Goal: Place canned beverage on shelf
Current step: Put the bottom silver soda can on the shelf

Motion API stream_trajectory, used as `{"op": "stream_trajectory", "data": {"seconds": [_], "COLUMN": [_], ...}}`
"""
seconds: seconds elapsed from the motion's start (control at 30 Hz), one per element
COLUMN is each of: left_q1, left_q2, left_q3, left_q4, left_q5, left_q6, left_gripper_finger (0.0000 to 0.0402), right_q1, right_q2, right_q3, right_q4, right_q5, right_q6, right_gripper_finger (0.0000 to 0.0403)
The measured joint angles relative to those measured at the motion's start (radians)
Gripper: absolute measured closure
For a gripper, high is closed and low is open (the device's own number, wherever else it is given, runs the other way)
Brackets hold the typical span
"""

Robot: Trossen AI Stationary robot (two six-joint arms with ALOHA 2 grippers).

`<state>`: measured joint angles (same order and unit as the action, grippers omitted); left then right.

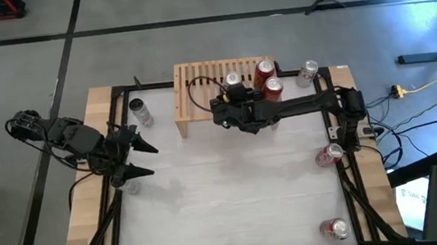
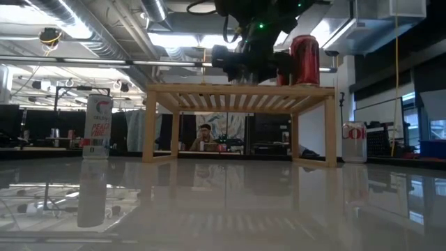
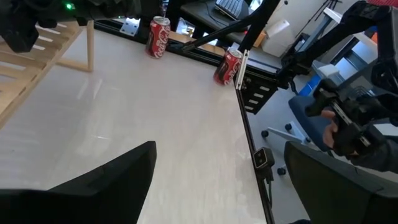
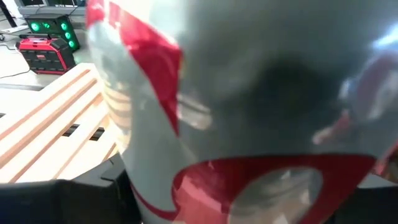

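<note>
The light-wood shelf (image 1: 198,92) stands at the table's far side; its slatted top also shows in the low view (image 2: 240,90). Two red cans (image 1: 264,69) (image 1: 272,89) stand on its right part. My right gripper (image 1: 234,89) is over the shelf's middle, partly open around a silver-and-red can (image 1: 232,79) that fills the right wrist view (image 4: 249,93). In the low view the gripper (image 2: 244,61) hides this can. My left gripper (image 1: 138,158) is open and empty at the table's left edge, its fingers wide apart (image 3: 217,186). My right gripper has the silver-and-red can between the two fingers, of which one dark finger (image 4: 56,199) shows beside it. The fingers come about level from the table's near side. The can is upright over the shelf's slats; whether its bottom rests on them is hidden.
A silver can (image 1: 141,111) stands on the table left of the shelf, another (image 1: 309,71) right of it. Two red cans (image 1: 329,155) (image 1: 335,229) stand along the table's right edge. A black frame (image 1: 116,91) rims the table. A person sits beyond the table (image 2: 204,137).
</note>
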<state>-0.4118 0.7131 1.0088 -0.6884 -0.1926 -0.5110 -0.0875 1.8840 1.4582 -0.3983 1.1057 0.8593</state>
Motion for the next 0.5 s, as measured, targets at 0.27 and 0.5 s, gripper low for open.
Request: {"op": "stream_trajectory", "data": {"seconds": [0.27, 0.5], "left_q1": [0.0, -0.001], "left_q2": [0.0, 0.0], "left_q3": [0.0, 0.0], "left_q4": [0.0, 0.0], "left_q5": [0.003, 0.004], "left_q6": [0.0, 0.0], "left_gripper_finger": [0.0053, 0.0053], "right_q1": [-0.005, -0.005], "right_q2": [0.0, 0.0], "right_q3": [0.0, 0.067], "right_q4": [0.005, 0.004], "right_q5": [0.0, 0.0], "right_q6": [0.001, -0.092], "right_gripper_finger": [0.0047, 0.0062]}}
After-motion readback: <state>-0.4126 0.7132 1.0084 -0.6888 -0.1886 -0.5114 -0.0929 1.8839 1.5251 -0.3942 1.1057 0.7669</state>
